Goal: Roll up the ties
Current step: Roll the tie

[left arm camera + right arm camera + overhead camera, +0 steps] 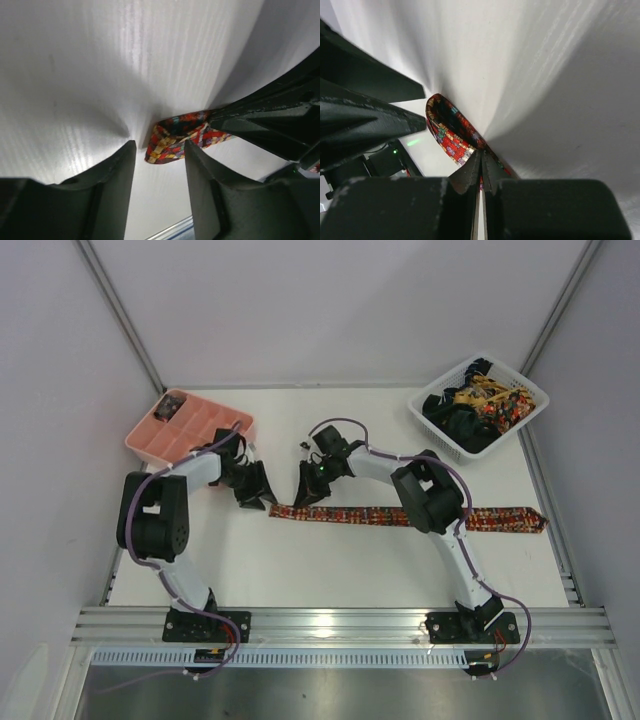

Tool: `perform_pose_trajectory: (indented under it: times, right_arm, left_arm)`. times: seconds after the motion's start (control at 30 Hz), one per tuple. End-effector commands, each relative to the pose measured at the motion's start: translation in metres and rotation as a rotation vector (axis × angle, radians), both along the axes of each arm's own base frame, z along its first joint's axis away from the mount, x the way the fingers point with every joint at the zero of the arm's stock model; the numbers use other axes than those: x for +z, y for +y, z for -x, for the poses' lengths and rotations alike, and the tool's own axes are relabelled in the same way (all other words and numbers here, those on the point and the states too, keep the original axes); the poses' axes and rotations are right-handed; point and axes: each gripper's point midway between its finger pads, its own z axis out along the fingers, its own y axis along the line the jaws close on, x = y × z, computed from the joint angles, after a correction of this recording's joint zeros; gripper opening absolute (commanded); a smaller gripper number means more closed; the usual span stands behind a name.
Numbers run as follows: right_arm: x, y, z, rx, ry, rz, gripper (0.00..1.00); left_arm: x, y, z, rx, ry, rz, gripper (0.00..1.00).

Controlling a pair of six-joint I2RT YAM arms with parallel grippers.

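The basket (447, 436) at the table's (330, 565) far right holds a heap of ties (485, 400) not yet rolled. One tie (400, 515) lies stretched flat across the middle (only its left tip curls over, barely a first turn). My right gripper (301, 499) is pinched shut on that tie beside the curl, while my left gripper (260, 500) stands partly spread at the tip, holding nothing.

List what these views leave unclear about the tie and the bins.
- Top view: the right arm covers the middle of the tie.
- Right wrist view: the right gripper has its own shut fingers hiding whether they pinch the tie.
- Top view: the basket holds ties too tangled and small to count.
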Motion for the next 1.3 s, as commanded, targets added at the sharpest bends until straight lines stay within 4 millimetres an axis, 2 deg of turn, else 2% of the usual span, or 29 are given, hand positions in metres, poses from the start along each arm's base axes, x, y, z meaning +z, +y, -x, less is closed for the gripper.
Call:
perform_pose_trajectory:
  times: [0.0,0.07,0.1,0.17,0.2,0.27,0.3,0.33,0.37,0.4,0.53,0.63,0.67,0.87,0.9,0.97,1.0,1.1,1.17,1.27]
  right_arm:
    - [0.035,-0.006,-0.025,-0.031,-0.111,0.011,0.07]
    - [0.04,-0.01,-0.033,-0.052,-0.109,0.031,0.07]
    - [0.045,-0.012,-0.043,-0.073,-0.129,0.039,0.08]
    - [0.038,-0.019,-0.05,-0.093,-0.122,0.071,0.08]
    - [0.037,-0.023,-0.058,-0.109,-0.133,0.084,0.08]
    - [0.028,-0.029,-0.06,-0.114,-0.121,0.115,0.09]
    - [0.023,-0.032,-0.062,-0.12,-0.122,0.14,0.09]
    - [0.024,-0.034,-0.067,-0.125,-0.133,0.151,0.09]
    - [0.013,-0.041,-0.062,-0.114,-0.104,0.196,0.09]
    - [0.01,-0.045,-0.064,-0.123,-0.108,0.224,0.08]
    - [0.004,-0.058,-0.059,-0.118,-0.122,0.283,0.08]
    - [0.002,-0.065,-0.053,-0.11,-0.127,0.317,0.08]
    - [-0.002,-0.068,-0.047,-0.102,-0.119,0.33,0.08]
    - [-0.01,-0.072,-0.023,-0.056,-0.129,0.38,0.08]
    - [-0.018,-0.075,-0.011,-0.037,-0.115,0.402,0.08]
    - [-0.015,-0.075,-0.001,-0.023,-0.119,0.405,0.08]
    - [-0.021,-0.076,0.012,-0.003,-0.102,0.415,0.08]
    - [-0.013,-0.073,0.025,0.006,-0.097,0.396,0.08]
    - [-0.01,-0.072,0.023,0.003,-0.111,0.39,0.08]
    - [-0.002,-0.075,-0.003,-0.036,-0.143,0.383,0.08]
  left_arm:
    - [0.032,0.016,-0.015,0.041,-0.115,-0.093,0.47]
    - [0.045,0.017,-0.002,0.061,-0.112,-0.097,0.42]
    - [0.049,0.014,0.003,0.072,-0.108,-0.093,0.35]
    - [0.052,0.006,0.018,0.059,-0.096,-0.08,0.32]
    - [0.057,-0.007,0.027,0.028,-0.102,-0.065,0.29]
    - [0.055,-0.025,0.038,-0.001,-0.086,-0.045,0.26]
    - [0.053,-0.042,0.044,-0.046,-0.085,-0.029,0.24]
    - [0.048,-0.049,0.049,-0.054,-0.068,-0.029,0.22]
    - [0.046,-0.057,0.051,-0.053,-0.054,-0.024,0.21]
    - [0.043,-0.072,0.055,-0.083,-0.056,-0.014,0.2]
    - [0.031,-0.102,0.056,-0.115,-0.005,-0.033,0.19]
    - [0.022,-0.111,0.054,-0.12,-0.004,-0.099,0.2]
    - [0.011,-0.107,0.052,-0.098,0.01,-0.147,0.21]
    - [-0.015,-0.108,0.046,-0.063,0.04,-0.2,0.23]
    - [-0.016,-0.108,0.044,-0.06,0.042,-0.204,0.24]
    - [-0.016,-0.111,0.038,-0.054,0.034,-0.204,0.23]
    - [-0.018,-0.112,0.037,-0.052,0.039,-0.204,0.24]
    - [-0.013,-0.118,0.027,-0.05,0.023,-0.197,0.24]
    - [-0.01,-0.118,0.026,-0.057,0.02,-0.198,0.24]
    - [-0.001,-0.118,0.032,-0.061,0.018,-0.181,0.23]
